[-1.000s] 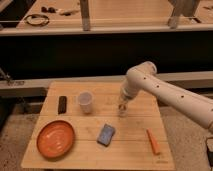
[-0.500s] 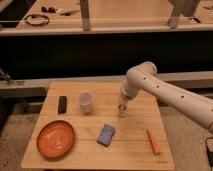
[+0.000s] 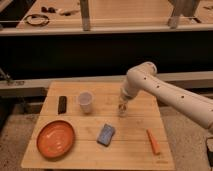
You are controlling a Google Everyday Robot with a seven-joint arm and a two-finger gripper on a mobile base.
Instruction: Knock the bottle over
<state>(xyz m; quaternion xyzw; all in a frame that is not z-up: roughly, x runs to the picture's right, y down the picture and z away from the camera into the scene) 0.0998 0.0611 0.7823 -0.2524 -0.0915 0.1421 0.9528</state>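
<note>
From the one camera view, looking down at the wooden table (image 3: pixel 131 151), the bottle (image 3: pixel 122 111) stands right of the middle of the table, well to the right of the white cup (image 3: pixel 85 102) and up and to the right of the blue sponge (image 3: pixel 106 134). It is small, pale and translucent, narrower and shorter than the cup. It stands upright, with its long axis vertical and its mouth pointing up at the arm.

The white arm (image 3: pixel 167 94) reaches in from the right and bends down, so the gripper (image 3: pixel 123 101) hangs directly over the bottle's top with its fingers clenched together. I cannot tell whether they touch the bottle or sit just above it, and I see nothing held between them.

I would guess the bottle is light, thin-walled plastic, stiff enough to keep its shape, and it looks empty. Something that tall on a narrow base should tip easily. Nothing needs to be taken hold of here. A sideways push with the closed fingers high on the neck or shoulder would topple it, while a low push might only slide it across the smooth boards.

The orange plate (image 3: pixel 56 138), a carrot (image 3: pixel 153 141) and a small black block (image 3: pixel 62 104) lie well apart from it.
</note>
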